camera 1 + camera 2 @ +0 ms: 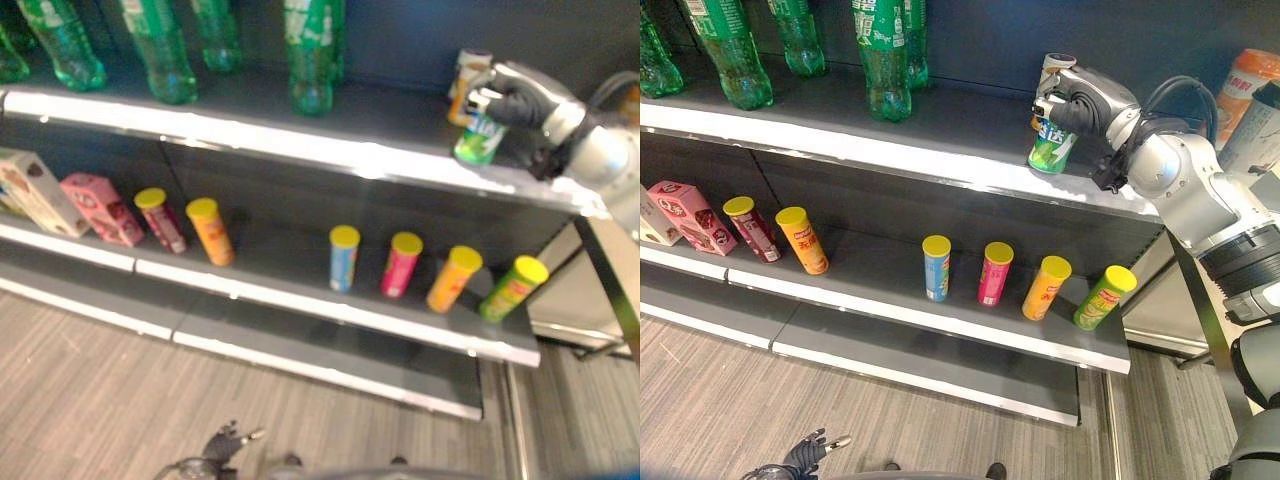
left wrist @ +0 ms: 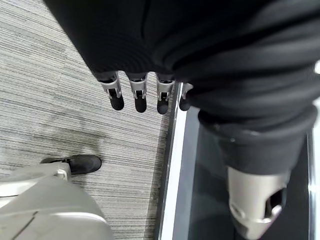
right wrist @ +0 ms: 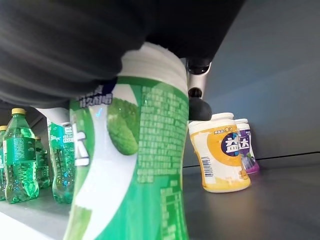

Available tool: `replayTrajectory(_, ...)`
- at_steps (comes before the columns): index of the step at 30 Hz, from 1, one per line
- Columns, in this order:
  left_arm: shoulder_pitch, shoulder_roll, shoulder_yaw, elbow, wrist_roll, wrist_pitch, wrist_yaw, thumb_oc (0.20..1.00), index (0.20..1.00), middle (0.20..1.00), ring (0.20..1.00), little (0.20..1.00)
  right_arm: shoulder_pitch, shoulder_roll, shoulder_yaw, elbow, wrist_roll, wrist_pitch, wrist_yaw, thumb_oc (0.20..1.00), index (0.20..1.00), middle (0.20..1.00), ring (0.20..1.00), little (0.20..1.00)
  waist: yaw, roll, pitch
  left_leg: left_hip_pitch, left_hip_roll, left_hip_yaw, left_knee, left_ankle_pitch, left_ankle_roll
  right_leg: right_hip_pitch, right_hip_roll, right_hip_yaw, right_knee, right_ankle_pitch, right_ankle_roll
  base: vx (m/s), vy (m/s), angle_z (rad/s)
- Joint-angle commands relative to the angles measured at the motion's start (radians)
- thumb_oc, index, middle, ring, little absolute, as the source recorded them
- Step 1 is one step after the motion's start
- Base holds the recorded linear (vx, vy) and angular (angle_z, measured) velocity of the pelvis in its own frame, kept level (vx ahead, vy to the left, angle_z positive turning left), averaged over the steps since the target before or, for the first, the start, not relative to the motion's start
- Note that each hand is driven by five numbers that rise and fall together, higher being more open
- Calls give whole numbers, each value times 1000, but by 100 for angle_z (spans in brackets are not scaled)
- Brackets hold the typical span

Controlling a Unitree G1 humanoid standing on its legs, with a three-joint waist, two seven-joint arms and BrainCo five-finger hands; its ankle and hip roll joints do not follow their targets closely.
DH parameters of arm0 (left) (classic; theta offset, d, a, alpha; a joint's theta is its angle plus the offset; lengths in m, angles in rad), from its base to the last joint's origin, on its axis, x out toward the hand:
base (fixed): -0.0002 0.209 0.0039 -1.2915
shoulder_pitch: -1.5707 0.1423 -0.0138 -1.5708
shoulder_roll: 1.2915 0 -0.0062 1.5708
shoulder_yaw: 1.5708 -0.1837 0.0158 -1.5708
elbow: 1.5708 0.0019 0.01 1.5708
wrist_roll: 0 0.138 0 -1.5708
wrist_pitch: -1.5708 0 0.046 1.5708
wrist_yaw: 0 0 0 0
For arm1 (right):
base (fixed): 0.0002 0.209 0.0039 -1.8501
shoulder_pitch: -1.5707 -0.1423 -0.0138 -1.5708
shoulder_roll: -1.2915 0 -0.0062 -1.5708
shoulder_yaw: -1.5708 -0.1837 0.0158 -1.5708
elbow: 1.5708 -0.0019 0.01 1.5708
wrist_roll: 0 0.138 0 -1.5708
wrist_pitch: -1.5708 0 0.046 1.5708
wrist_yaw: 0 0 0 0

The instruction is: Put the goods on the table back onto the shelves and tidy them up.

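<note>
The right hand curls round a green gum jar at its 7 o'clock, reaching over the upper shelf.

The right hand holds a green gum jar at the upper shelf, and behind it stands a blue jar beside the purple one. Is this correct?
Not quite: the jar beside the purple jar is orange and white, not blue, as the right wrist view shows. The right hand does hold the green gum jar at the upper shelf.

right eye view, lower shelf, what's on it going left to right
pink box → dark red can → orange can → blue can → pink can → tilted orange can → tilted green can
</note>
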State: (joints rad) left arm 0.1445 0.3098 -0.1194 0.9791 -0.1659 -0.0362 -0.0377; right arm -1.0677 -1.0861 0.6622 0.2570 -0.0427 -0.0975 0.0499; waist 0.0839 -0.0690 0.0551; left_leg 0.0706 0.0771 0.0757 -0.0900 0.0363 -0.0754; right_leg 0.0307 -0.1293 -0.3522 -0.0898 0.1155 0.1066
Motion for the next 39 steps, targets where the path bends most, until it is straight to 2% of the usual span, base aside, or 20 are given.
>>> replayTrajectory(1, -34, 36, -58, -21, 38, -22, -1, 1000, 1000, 1000, 1000, 1000, -149, 14, 78, 70, -38, -6, -20, 200, 200, 200, 200, 200, 26, -7, -15, -3, -12, 134, 3, -45, -45, 46, 22, -35, 3, -110, 45, 0, 0, 0)
replayTrajectory(27, -17, 43, -62, -55, 33, -18, -10, 1000, 1000, 1000, 1000, 1000, -151, 27, 84, 92, -60, 1, -17, 200, 200, 200, 200, 200, 30, -5, -7, 1, -15, 128, 3, -47, -43, 53, 18, -45, 3, -111, 44, 0, 0, 0)
replayTrajectory(28, -15, 44, -63, -57, 33, -17, -10, 1000, 1000, 1000, 1000, 1000, -149, 26, 81, 90, -61, 1, -19, 580, 580, 580, 580, 580, 29, -4, -7, 1, -15, 128, 3, -47, -43, 53, 17, -44, 3, -110, 44, 0, 0, 0)
replayTrajectory(29, -15, 44, -61, -59, 32, -16, -10, 1000, 1000, 1000, 1000, 1000, -146, 26, 74, 87, -63, 3, -21, 1000, 1000, 1000, 1000, 1000, 29, -3, -6, 1, -14, 128, 3, -47, -43, 53, 17, -44, 3, -111, 44, 0, 0, 0)
replayTrajectory(39, -9, 41, -53, -68, 31, -11, -10, 1000, 1000, 1000, 1000, 1000, -115, 12, 10, 31, -69, 5, -51, 1000, 1000, 1000, 1000, 1000, 26, -4, -7, 4, -17, 128, 3, -51, -40, 56, 13, -45, 3, -110, 46, 0, 0, 0)
